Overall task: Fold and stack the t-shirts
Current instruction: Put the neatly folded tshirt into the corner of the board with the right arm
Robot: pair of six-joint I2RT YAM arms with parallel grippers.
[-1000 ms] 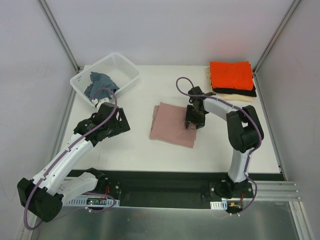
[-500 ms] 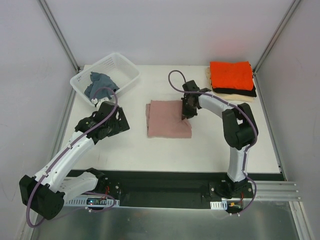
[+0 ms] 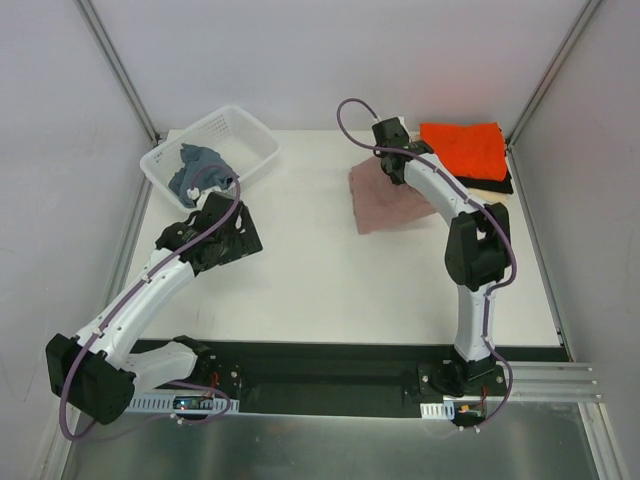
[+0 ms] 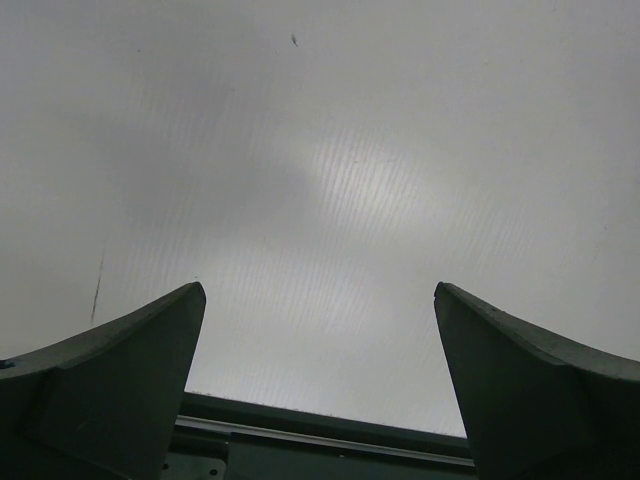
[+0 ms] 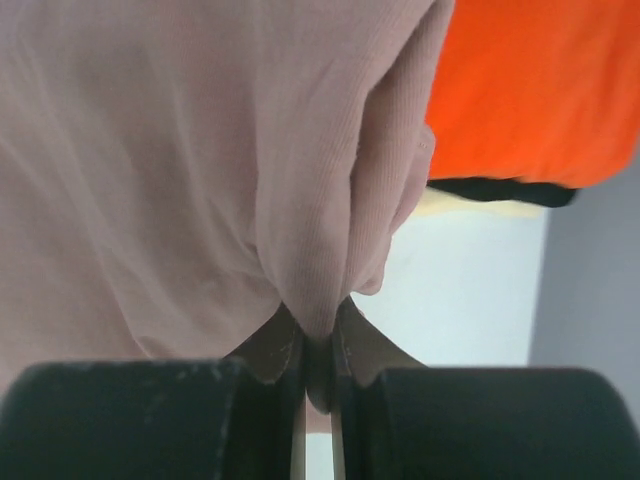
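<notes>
White walls are enclosing a pale counter [image 3: 300, 290] in the overhead view, where the right tool [image 3: 390, 168] is pinching the dusty-pink t-shirt [image 3: 385, 200] toward the far side. The folded cloth is spreading out just beside the orange t-shirt [image 3: 462, 148], which is topping a stack in the far right corner. The pink shirt is resting partly on the counter, with the gripped fold lifted clear. The left tool [image 3: 238, 240] is hovering over the counter's left side, near a white basket [image 3: 258, 140] holding a blue-grey cloth [image 3: 195, 165].

From the left wrist, the tool's dark fingers [image 4: 130, 370] are standing wide apart, gripping nothing, over plain white surface.

From the right wrist, the fingers [image 5: 268, 352] are clamping tight on a bunched fold of the pink shirt. Beyond it, the orange shirt is sitting on a black t-shirt [image 5: 500, 190] and a cream t-shirt [image 5: 470, 205].
</notes>
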